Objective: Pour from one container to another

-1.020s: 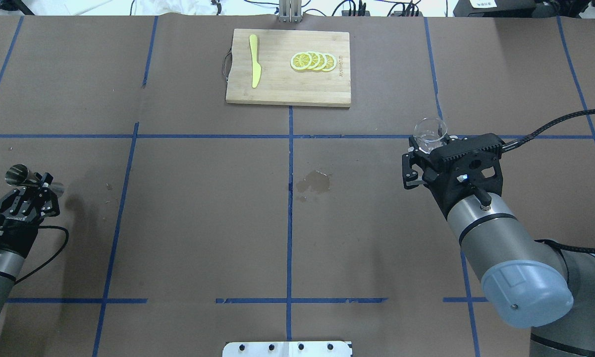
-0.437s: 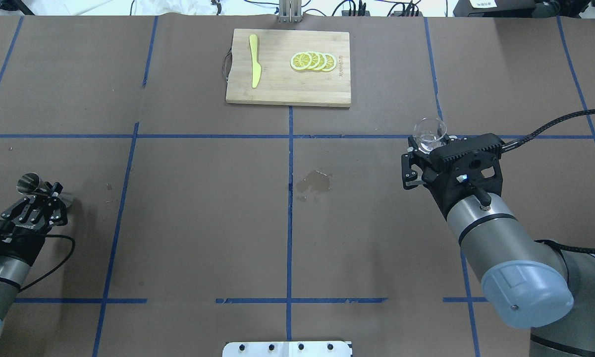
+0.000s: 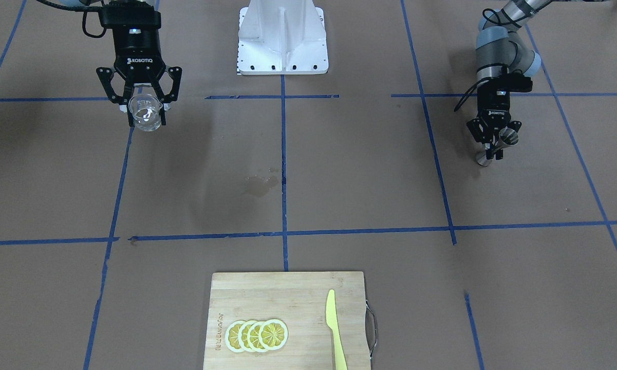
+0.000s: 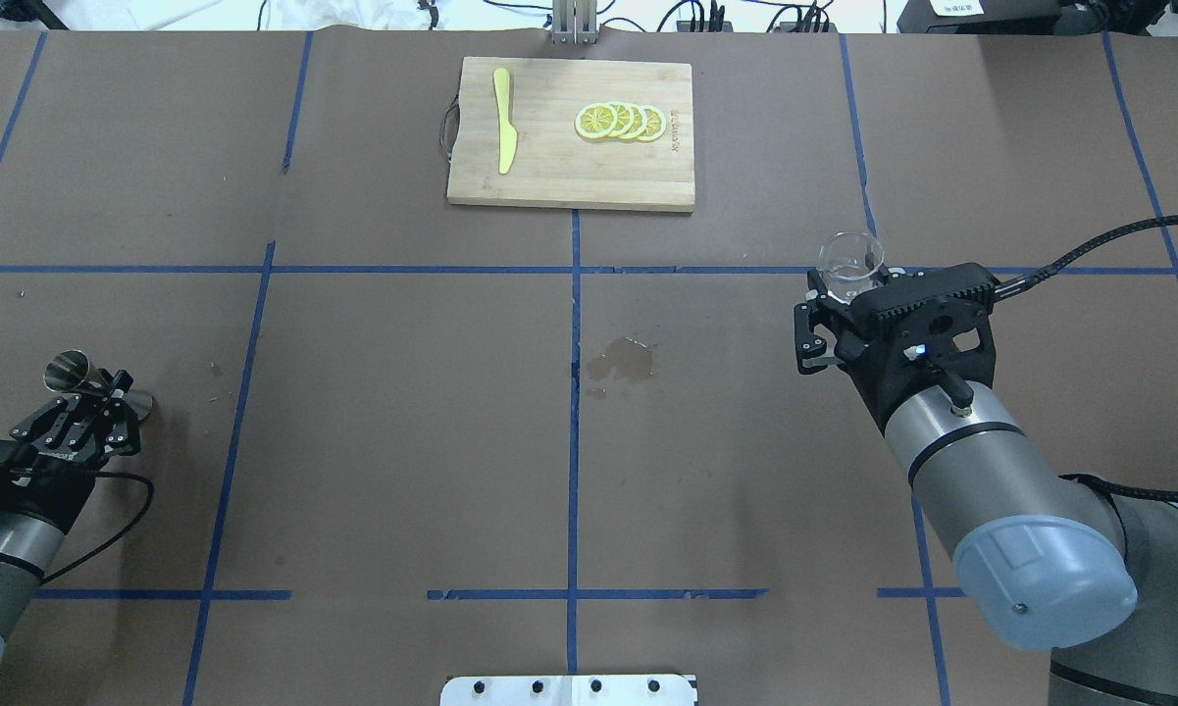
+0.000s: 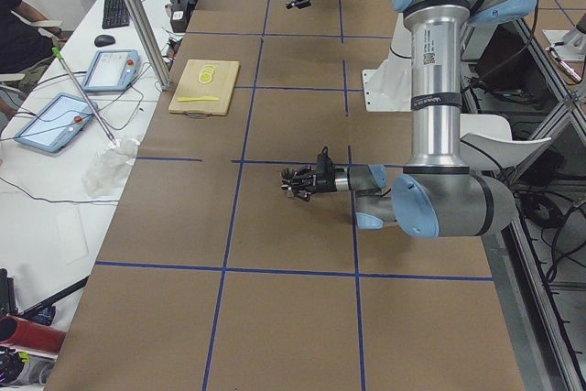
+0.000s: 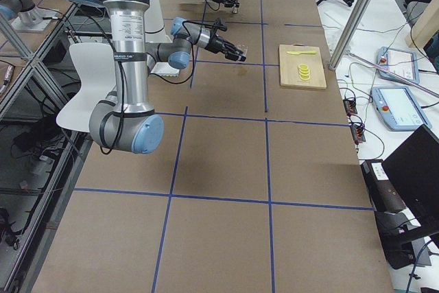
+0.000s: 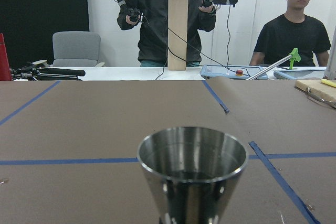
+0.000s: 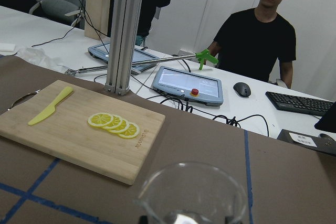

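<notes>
Your right gripper [image 4: 851, 284] is clamped on the sides of the glass cup [image 4: 851, 257], which hangs clear of the table on the right side, upright and mouth up so whatever is in it stays put (lip direction too small to tell). Your left gripper [image 4: 106, 392] is closed on the waist of the jigger [image 4: 67, 370], far out at the left. Its long axis is near vertical, open cone up. The two are well apart, so I'd judge the pour already over, the jigger being set down.
</notes>
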`<state>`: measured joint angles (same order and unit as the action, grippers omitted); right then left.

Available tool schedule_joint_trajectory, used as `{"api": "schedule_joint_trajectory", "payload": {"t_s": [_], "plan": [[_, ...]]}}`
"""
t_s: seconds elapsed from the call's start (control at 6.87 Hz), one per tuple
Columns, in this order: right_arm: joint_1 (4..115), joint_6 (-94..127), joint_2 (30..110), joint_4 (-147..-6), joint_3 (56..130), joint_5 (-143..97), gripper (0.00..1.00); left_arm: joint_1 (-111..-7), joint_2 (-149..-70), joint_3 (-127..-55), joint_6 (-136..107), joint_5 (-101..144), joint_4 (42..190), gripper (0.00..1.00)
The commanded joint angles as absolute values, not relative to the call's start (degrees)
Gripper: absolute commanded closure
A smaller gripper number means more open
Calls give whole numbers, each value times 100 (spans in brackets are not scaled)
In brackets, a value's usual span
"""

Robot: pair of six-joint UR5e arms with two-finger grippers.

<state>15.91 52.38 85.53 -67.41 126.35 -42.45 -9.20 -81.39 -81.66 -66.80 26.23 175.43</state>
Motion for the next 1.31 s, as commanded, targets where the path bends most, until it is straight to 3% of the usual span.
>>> {"api": "schedule_joint_trajectory", "payload": {"t_s": [0.0,0.15,0.29,1.17], "plan": [[1591,5238,8543,-6741,12639,-4245,100,-905,-8139,-8165,-6680,2663,17543,100],[1591,5238,8543,-6741,12639,-4245,100,-897,-8139,-8165,-6680,2689,17543,79],[1591,5238,8534,-6741,12639,-4245,100,-896,-8139,-8165,-6680,2689,17543,1],[1591,5247,8525,-6741,12665,-4245,100,-528,-8130,-8182,-6688,2672,17622,0]]}}
